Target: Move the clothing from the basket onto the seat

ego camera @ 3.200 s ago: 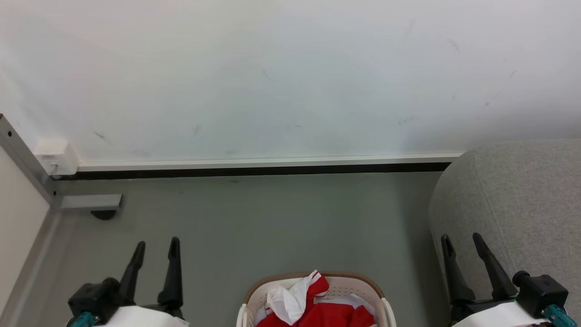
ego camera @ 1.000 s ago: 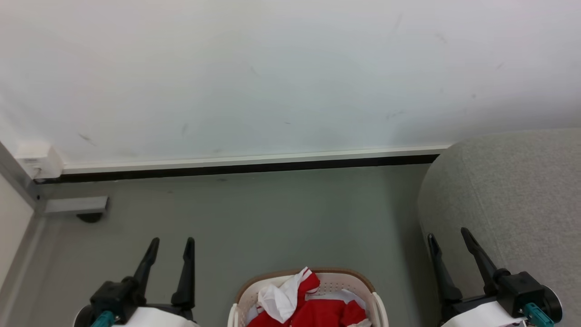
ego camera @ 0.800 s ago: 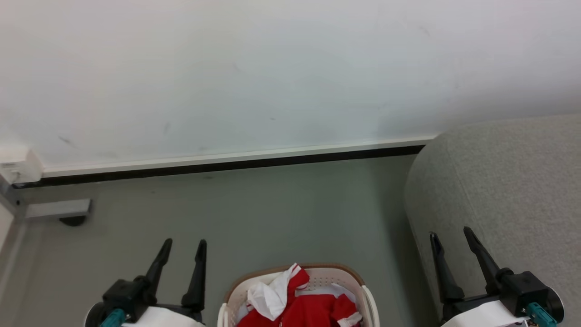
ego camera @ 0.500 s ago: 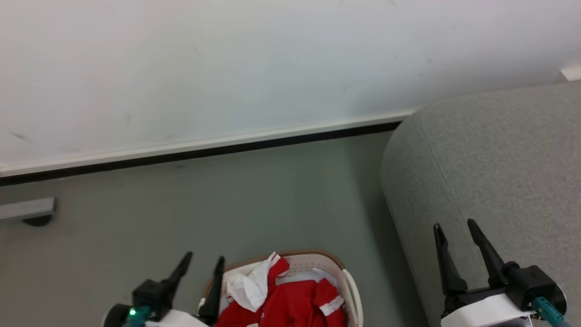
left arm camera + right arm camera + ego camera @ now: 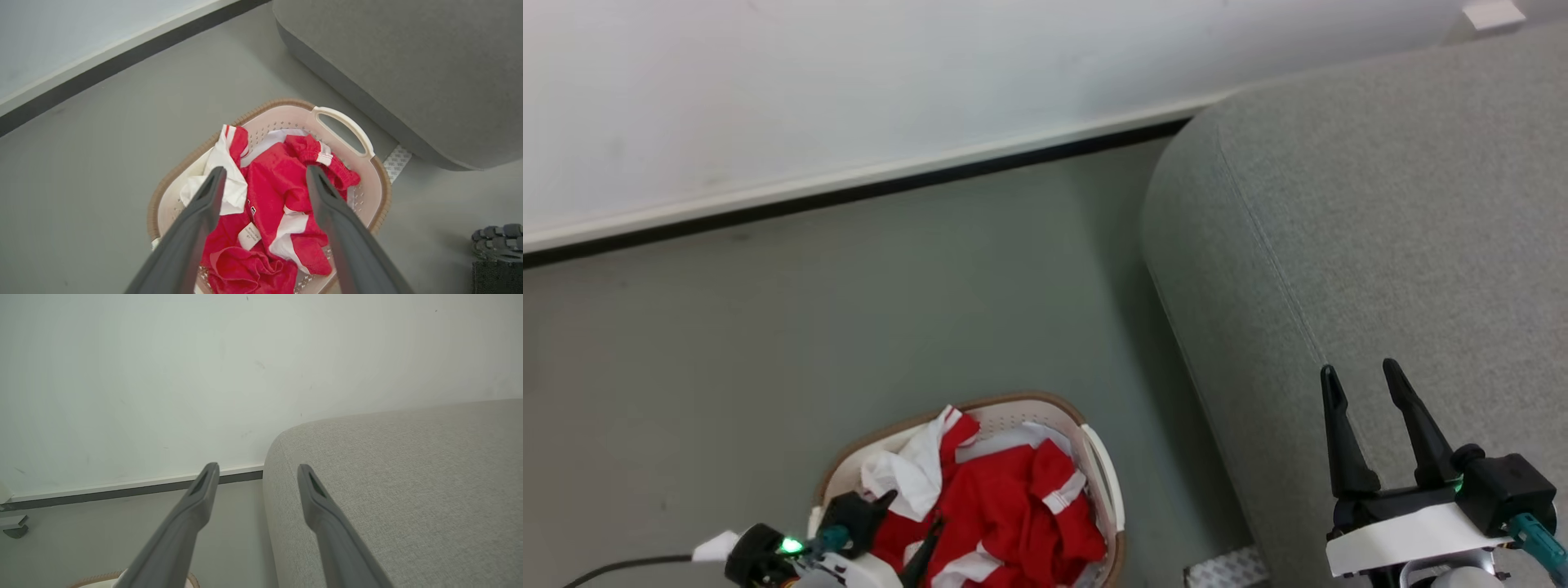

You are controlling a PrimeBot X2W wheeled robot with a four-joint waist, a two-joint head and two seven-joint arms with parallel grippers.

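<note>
Over the near left rim of the basket point(image 5: 286, 102), the left gripper point(image 5: 265, 169) had been brought in from beside it, spread wide and empty, aimed at the clothing point(image 5: 278, 183) heaped inside. The right gripper point(image 5: 1360, 367), equally wide and empty, was held above the seat point(image 5: 1380, 204). A first grasp was judged near.
</note>
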